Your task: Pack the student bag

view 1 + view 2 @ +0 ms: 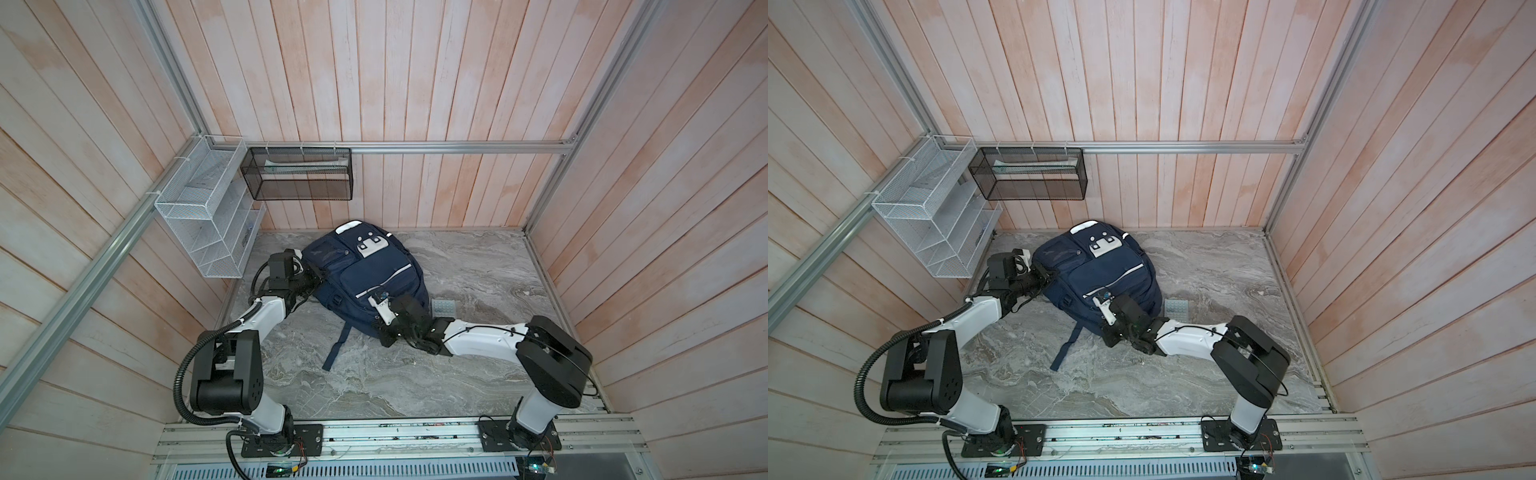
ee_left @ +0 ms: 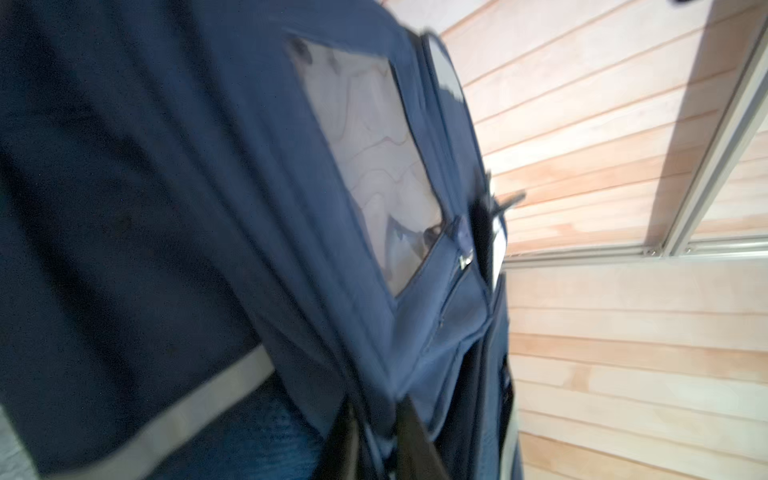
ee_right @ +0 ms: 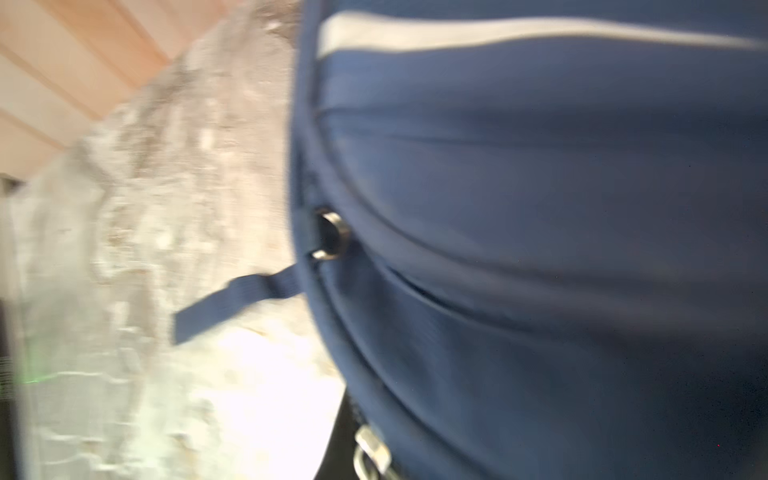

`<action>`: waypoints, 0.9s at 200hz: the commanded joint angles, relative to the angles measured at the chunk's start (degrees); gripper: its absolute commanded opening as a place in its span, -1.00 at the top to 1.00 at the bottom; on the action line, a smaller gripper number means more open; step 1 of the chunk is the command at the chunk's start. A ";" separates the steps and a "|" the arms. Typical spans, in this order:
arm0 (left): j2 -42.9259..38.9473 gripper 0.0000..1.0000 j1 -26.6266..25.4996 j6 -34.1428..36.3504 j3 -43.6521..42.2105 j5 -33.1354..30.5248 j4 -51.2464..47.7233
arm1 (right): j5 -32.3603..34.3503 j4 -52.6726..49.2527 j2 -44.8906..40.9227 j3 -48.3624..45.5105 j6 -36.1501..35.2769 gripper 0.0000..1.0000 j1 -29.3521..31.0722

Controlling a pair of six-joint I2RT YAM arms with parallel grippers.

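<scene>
The student bag (image 1: 365, 274) (image 1: 1100, 274), navy with white stripes and a white buttoned patch, lies on the marble floor near the back wall in both top views. My left gripper (image 1: 318, 277) (image 1: 1049, 274) is at its left edge. In the left wrist view the dark fingers (image 2: 340, 440) stand close together, pinching a fold of the bag (image 2: 166, 187). My right gripper (image 1: 383, 336) (image 1: 1109, 332) is low at the bag's near edge, shut. In the blurred right wrist view a silver zipper pull (image 3: 371, 453) sits at its fingertips against the bag (image 3: 540, 208).
A white wire rack (image 1: 208, 216) and a black mesh basket (image 1: 299, 174) hang on the back left walls. A small grey studded plate (image 1: 444, 307) lies just right of the bag. A loose navy strap (image 1: 336, 345) trails toward the front.
</scene>
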 commanded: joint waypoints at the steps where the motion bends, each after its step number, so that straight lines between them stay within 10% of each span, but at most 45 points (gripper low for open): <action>1: -6.98 0.35 0.37 3.94 -0.44 -2.85 -3.14 | -5.16 3.52 5.85 7.04 4.63 1.00 1.84; 64: -26.40 -0.06 -5.42 -5.73 -26.49 0.59 1.34 | -6.17 4.70 9.93 12.74 5.79 1.00 2.03; 127: -19.42 -0.15 -17.07 -7.04 -21.85 -5.76 11.43 | -7.31 3.98 8.97 10.97 5.51 1.00 3.37; 137: -17.01 -0.01 -17.32 -6.78 -20.87 -4.96 10.46 | -7.12 3.90 8.56 10.63 5.77 1.00 3.27; 160: -16.02 0.99 -14.51 -7.98 -22.98 -2.76 12.09 | -5.18 2.38 6.22 8.56 5.32 1.00 3.04; 180: -18.76 1.00 -12.69 -5.59 -21.84 -4.44 5.95 | -1.58 -0.67 3.04 5.10 3.89 1.00 2.13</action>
